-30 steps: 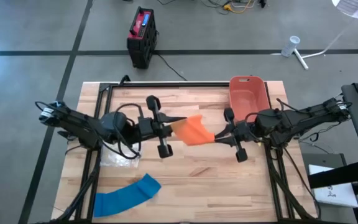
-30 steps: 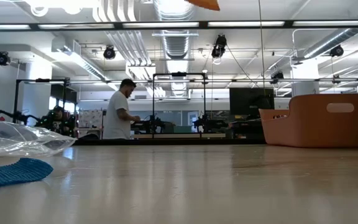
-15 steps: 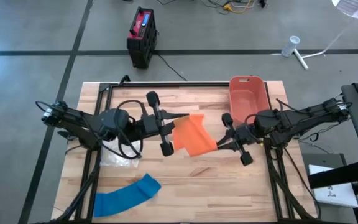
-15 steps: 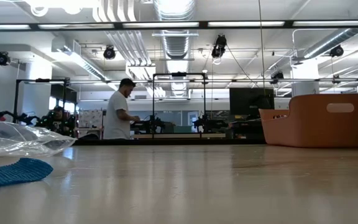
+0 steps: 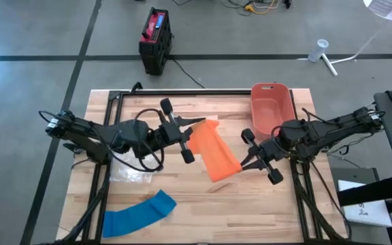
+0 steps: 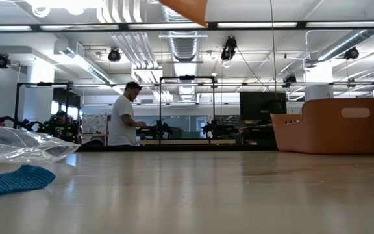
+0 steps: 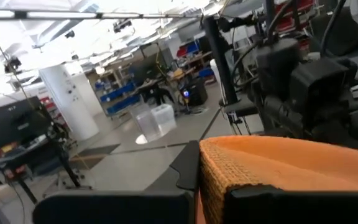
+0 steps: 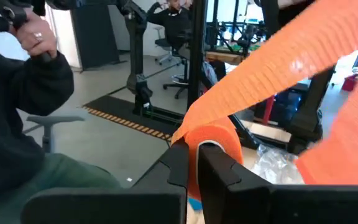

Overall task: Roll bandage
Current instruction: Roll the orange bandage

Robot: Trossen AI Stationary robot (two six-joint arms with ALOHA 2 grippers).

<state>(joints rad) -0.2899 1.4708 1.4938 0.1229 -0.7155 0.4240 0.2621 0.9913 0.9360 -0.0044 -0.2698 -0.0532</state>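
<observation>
orange bandage [image 5: 216, 156] | slants between both hands (lifted) | taut

Floor: grey concrete [image 5: 33, 41] around the table, crossed by dark lines.
Table: pale wooden top [image 5: 203, 204] in a black frame.
Crate: black and red box [image 5: 155, 39] on the floor beyond the table's far edge.
Ceiling: long strip lights [image 6: 258, 25] and silver ducts [image 6: 184, 45] above the hall.
Person: stands far behind the table [image 6: 123, 117], at a bench.
Chair: grey office chair [image 8: 55, 124] beside a seated person [image 8: 17, 124].
</observation>
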